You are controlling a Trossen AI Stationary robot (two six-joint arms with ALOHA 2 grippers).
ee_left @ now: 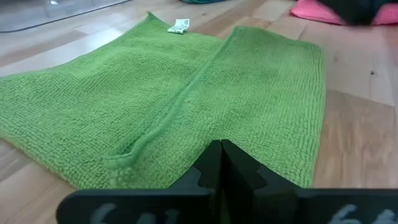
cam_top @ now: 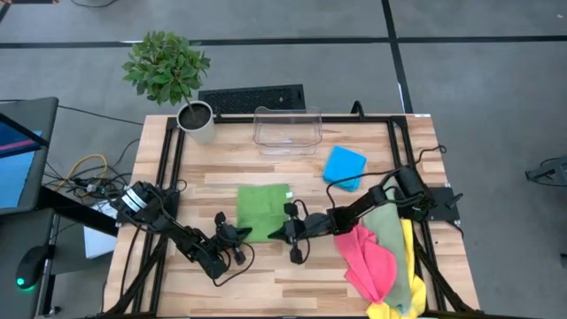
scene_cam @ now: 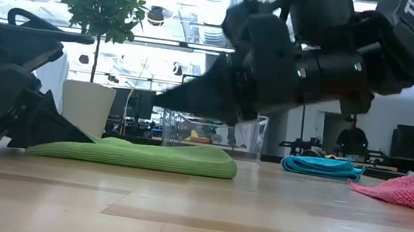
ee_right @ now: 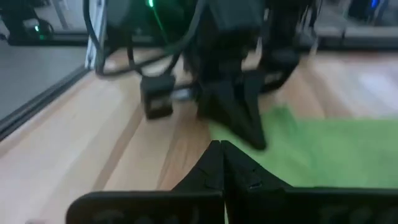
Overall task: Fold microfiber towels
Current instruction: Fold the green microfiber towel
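Handling a soft green cloth with both claws clenched

Lying flat near the middle of the pale wooden slatted table [cam_top: 266, 270], the bright green looped microfiber towel [cam_top: 263, 210] is already doubled, one layer's edge running across its top. It looks light, limp and grippy, likely to sag and drag rather than slide. The left gripper [cam_top: 237, 234] sits at its near corner, the right gripper [cam_top: 276, 233] just beside the same edge; both are clenched and hold nothing. A corner or the hemmed edge seems the best hold. A folded bright blue towel [cam_top: 344, 166] lies apart, and pink [cam_top: 372, 261], sage [cam_top: 388, 221] and yellow [cam_top: 408, 257] towels are heaped at the right.
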